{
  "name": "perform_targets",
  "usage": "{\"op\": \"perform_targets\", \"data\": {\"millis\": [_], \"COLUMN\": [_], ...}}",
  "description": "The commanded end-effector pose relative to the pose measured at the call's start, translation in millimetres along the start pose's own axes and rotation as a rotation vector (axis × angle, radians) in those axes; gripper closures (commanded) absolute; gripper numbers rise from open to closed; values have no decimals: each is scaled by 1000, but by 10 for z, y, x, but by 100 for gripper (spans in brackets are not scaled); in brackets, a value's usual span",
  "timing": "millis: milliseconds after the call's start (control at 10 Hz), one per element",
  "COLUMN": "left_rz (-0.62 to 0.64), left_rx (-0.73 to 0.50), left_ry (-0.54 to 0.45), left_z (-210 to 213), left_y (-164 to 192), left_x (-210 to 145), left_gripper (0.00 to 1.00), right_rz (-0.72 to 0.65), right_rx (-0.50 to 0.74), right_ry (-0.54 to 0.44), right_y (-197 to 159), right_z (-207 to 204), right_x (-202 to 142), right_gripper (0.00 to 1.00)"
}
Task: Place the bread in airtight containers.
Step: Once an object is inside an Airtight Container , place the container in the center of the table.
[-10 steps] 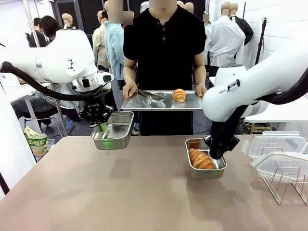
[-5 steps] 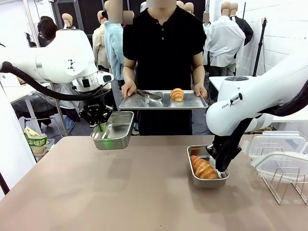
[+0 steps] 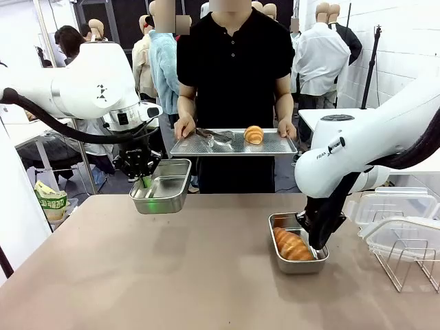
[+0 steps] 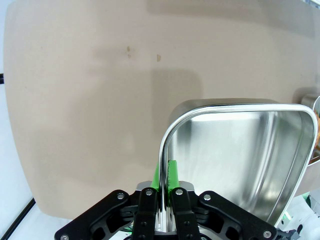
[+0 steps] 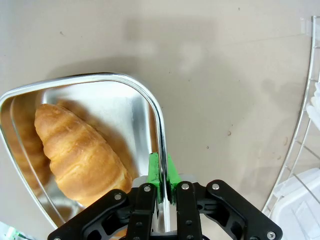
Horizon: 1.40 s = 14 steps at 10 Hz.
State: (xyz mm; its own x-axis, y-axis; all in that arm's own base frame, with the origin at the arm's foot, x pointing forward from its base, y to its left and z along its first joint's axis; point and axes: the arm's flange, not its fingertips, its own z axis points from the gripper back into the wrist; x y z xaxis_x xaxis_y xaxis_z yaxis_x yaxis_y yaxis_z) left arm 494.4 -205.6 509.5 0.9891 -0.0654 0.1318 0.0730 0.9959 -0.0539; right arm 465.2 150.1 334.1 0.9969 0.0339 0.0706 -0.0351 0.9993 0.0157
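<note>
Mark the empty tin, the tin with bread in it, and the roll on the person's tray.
empty tin point(image 3: 159, 203), front view, its near wall.
tin with bread point(image 3: 302, 267), front view, its near wall.
roll on the tray point(image 3: 254, 135), front view, middle of its crust.

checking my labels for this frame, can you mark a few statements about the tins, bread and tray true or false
1. The left gripper pinches the rim of an empty tin. True.
2. The right gripper pinches the rim of a second tin. True.
3. The second tin is empty too. False: bread lies in it.
4. The person holds a tray with tongs on it. True.
5. Three rolls lie on the tray. False: just one roll.
</note>
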Motion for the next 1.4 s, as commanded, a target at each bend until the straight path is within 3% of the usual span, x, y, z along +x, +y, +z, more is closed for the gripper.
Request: {"op": "perform_targets", "data": {"millis": [0,400,500,1100,1300], "left_rz": [3,3,3,3,3], "left_rx": [-2,-2,-2,-2,-2], "left_ry": [-6,-6,-6,-6,-6], "left_z": [33,33,33,33,33], "left_y": [13,13,13,13,13], "left_x": [3,3,3,3,3], "left_gripper": [100,100,100,100,100], "right_rz": [8,-14,-17,5,-1], "right_rx": [-3,-15,-16,-27,-10], "right_ry": [15,27,23,72,25], "right_y": [-7,8,3,47,6], "right_z": [28,52,79,109,86], "right_x": [60,72,69,86,49], "right_gripper": [88,10,0,0,0]}}
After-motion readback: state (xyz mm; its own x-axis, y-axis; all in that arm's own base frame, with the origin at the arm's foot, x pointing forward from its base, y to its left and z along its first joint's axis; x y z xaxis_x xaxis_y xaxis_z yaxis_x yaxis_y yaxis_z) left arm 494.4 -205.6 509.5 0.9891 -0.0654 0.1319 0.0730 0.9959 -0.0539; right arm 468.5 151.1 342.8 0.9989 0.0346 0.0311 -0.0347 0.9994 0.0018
